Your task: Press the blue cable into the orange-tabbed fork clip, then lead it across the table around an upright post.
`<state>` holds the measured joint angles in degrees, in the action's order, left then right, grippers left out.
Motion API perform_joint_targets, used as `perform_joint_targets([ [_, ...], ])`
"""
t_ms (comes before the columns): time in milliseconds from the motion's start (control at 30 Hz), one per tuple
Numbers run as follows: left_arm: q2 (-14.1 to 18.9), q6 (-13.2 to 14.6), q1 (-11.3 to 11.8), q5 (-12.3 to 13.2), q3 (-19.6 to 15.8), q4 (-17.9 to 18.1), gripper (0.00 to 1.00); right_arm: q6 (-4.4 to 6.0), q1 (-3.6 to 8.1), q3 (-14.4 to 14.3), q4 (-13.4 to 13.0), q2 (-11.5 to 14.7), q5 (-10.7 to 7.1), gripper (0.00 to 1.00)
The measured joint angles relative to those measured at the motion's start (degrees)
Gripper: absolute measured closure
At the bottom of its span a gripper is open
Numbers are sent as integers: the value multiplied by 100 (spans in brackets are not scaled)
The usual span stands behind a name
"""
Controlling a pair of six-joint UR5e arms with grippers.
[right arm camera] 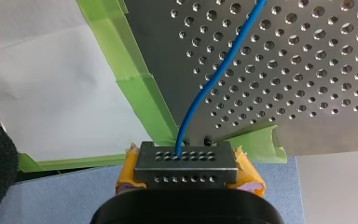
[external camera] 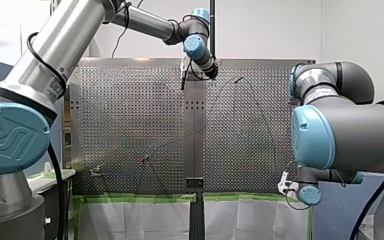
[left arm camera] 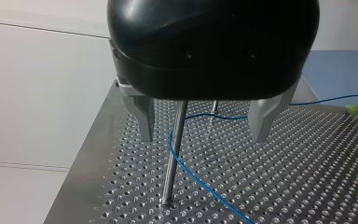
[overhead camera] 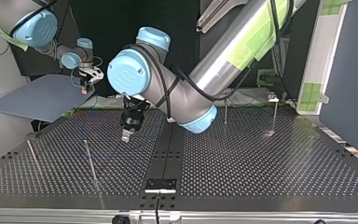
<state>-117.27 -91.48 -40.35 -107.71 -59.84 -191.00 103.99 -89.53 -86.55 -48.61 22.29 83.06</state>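
Note:
The blue cable point(right arm camera: 223, 60) comes off the perforated table and ends between the yellow pads of my right gripper point(right arm camera: 186, 158), which is shut on it just off the table's taped corner. My left gripper point(left arm camera: 203, 137) hangs open above the table, its metal fingers point(left arm camera: 144, 119) astride an upright post point(left arm camera: 173, 154). The cable point(left arm camera: 205, 184) curves past that post's shaft without touching the fingers. In the front view my left gripper point(external camera: 184, 80) is at the far middle and a reddish clip point(external camera: 144, 160) sits near the front left.
A second post point(left arm camera: 214, 106) stands behind the first. In the top view two thin posts point(overhead camera: 91, 161) point(overhead camera: 32, 156) rise at the left and a small clip point(overhead camera: 272, 97) sits at the far right. Green tape point(right arm camera: 140, 88) edges the table.

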Motion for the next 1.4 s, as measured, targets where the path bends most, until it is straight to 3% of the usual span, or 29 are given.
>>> perform_joint_targets([
  [367,0,-23,-3,0,1,-1,0,4,-3,0,8,1,-23,100],
  [667,82,-214,-28,-9,-120,-102,0,0,-2,-2,25,1,-26,100],
  [1400,1234,-1124,82,179,-1282,1007,0,-72,-14,1,26,3,-34,100],
])
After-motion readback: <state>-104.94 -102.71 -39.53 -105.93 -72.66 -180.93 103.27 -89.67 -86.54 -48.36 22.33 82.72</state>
